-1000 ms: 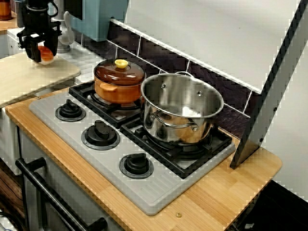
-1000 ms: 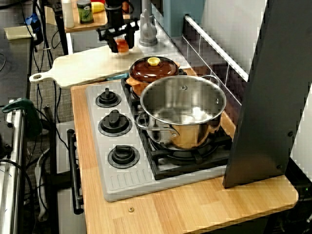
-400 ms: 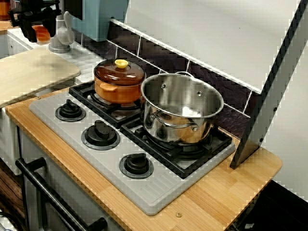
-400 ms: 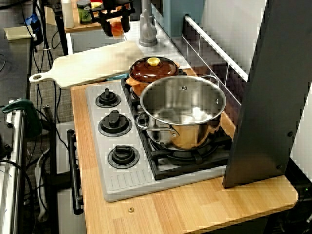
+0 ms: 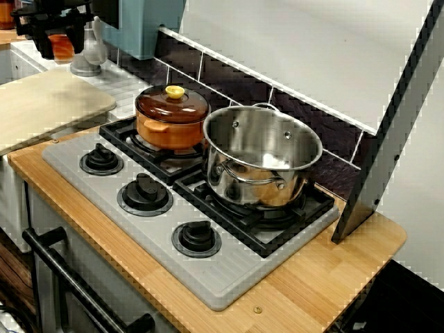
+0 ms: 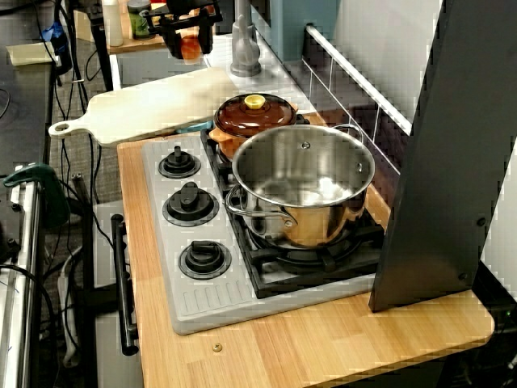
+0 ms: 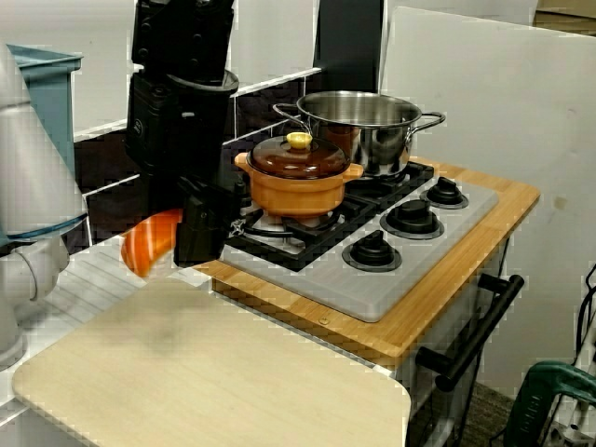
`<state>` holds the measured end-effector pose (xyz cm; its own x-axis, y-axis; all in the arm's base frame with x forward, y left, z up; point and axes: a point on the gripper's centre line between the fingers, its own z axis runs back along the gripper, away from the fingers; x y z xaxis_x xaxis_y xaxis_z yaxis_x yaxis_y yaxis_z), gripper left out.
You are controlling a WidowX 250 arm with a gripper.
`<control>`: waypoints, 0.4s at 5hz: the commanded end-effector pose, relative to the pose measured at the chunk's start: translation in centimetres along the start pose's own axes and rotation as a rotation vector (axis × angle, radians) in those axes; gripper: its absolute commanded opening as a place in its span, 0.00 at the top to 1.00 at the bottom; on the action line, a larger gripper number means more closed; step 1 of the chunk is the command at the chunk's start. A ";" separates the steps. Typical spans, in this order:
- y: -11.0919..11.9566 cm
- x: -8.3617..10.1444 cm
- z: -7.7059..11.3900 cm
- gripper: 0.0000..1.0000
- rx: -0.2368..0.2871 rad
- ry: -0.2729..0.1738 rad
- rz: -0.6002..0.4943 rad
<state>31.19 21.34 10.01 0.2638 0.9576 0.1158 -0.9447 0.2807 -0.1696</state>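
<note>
The orange rounded object (image 7: 145,246), long axis tilted, sits gripped in the black end effector (image 7: 175,240), well clear above the pale wooden cutting board's (image 7: 214,372) far edge.

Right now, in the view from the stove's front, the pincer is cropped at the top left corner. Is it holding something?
Observer: Yes. The view from the board side shows the pincer shut on an orange rounded item, hanging above the cutting board without touching it.
Operator: What stands behind it?
Observer: The view from above shows a jar and a white bottle on a wooden shelf just behind.
</note>
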 end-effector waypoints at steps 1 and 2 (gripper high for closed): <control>0.1 -0.9 3.9 1.00 -0.062 -0.038 -0.117; -0.6 -2.4 4.8 1.00 -0.078 -0.003 -0.193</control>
<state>30.93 17.81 12.15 0.4462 0.8896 0.0977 -0.8700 0.4568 -0.1856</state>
